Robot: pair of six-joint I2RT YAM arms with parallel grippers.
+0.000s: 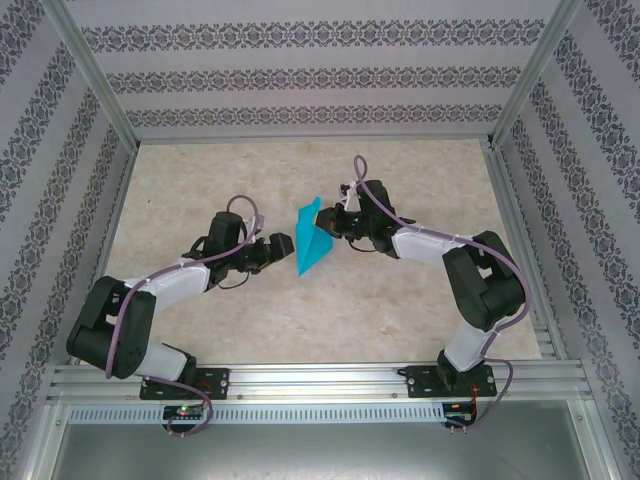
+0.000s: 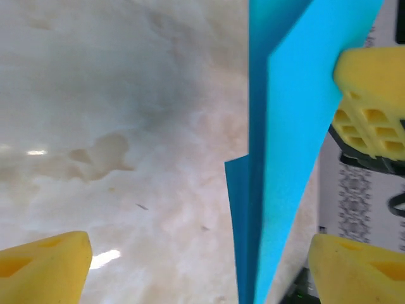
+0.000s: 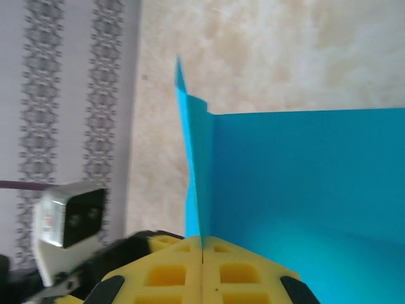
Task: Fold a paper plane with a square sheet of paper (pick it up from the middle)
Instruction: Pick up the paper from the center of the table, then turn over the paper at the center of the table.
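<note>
**Left fingers (image 2: 44,269) released, right fingers (image 3: 171,275) clenched on the paper (image 1: 312,243)**

The left fingers are spread wide, and the folded paper stands between them; whether it is touched cannot be told. The paper is held upright above the middle of the table (image 1: 400,300), pinched at its crease by the right fingers. A regrasp partway through the folding is judged to be in hand. Next, a gentle left grip along the crease is called for, so that no flap is crumpled.
</note>
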